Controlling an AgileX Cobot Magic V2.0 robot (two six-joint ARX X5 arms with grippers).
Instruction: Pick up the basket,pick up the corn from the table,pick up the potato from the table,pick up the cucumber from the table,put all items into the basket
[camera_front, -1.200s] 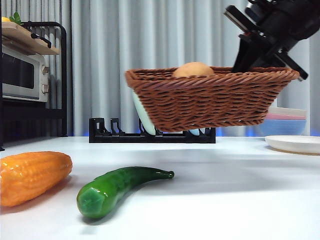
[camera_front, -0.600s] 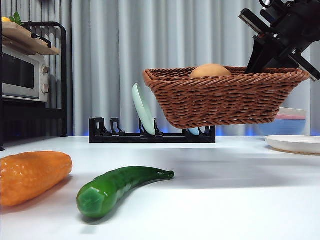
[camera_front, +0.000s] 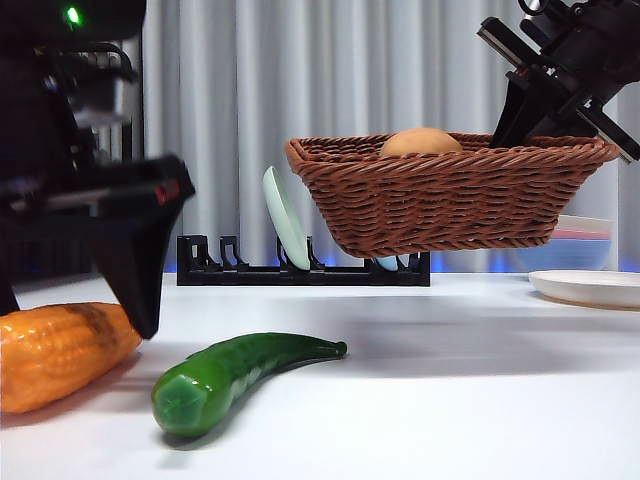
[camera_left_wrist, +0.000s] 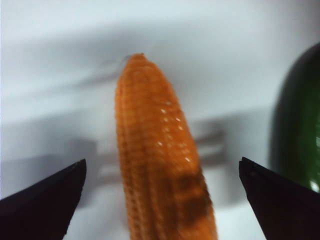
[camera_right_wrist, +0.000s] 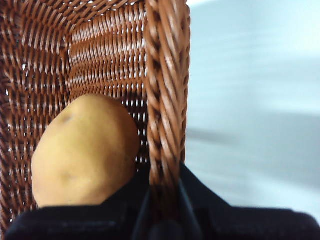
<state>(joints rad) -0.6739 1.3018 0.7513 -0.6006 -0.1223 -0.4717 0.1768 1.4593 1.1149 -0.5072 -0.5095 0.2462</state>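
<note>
At left of frame, left hand (camera_left_wrist: 160, 175) spread wide astride corn (camera_left_wrist: 160, 165) on bench (camera_front: 450, 400); upper right, right hand (camera_right_wrist: 162, 220) clenched on airborne basket (camera_front: 450, 195) rim, potato (camera_front: 420, 142) inside; risk: glossy cob rolling toward cucumber (camera_front: 235, 372) if closure lands off-centre.

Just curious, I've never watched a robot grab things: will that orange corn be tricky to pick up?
Probably a little. The corn looks glossy and round, so it may slip or roll on the table. It seems stiff, and the left hand is open astride it, which should help.
</note>
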